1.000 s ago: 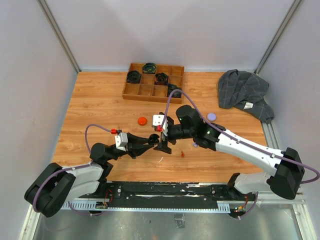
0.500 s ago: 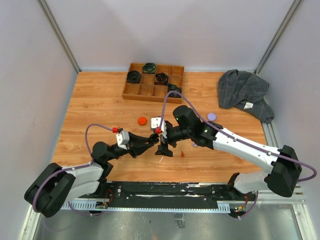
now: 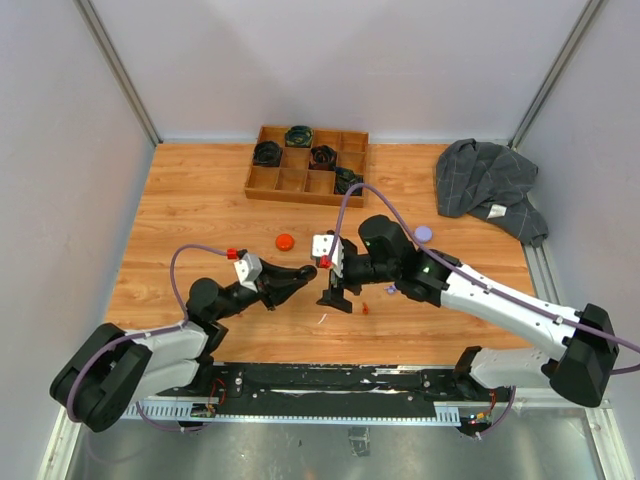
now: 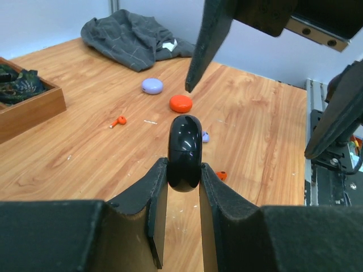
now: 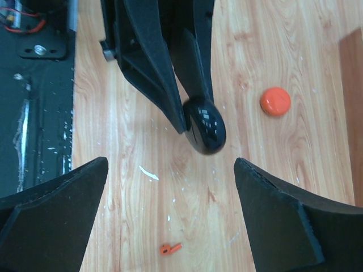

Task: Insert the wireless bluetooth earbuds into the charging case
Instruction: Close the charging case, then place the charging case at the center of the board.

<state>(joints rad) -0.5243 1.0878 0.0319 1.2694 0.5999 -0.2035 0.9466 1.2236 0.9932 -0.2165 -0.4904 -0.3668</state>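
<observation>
Left end effector [image 4: 184,173] clamps black case [image 4: 184,148] edgewise, right end effector [image 3: 336,298] spread

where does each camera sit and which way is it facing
Top external: above and behind the robot, looking down on the wooden table; the left arm and right arm show, bases at the bottom.
Left wrist: on the left arm, looking along the table toward the cloth; the left gripper, shut on the black case, fills the foreground.
Right wrist: on the right arm, looking down at the table; the open right gripper frames the bottom.
Shared: both wrist views show the black case.
</observation>
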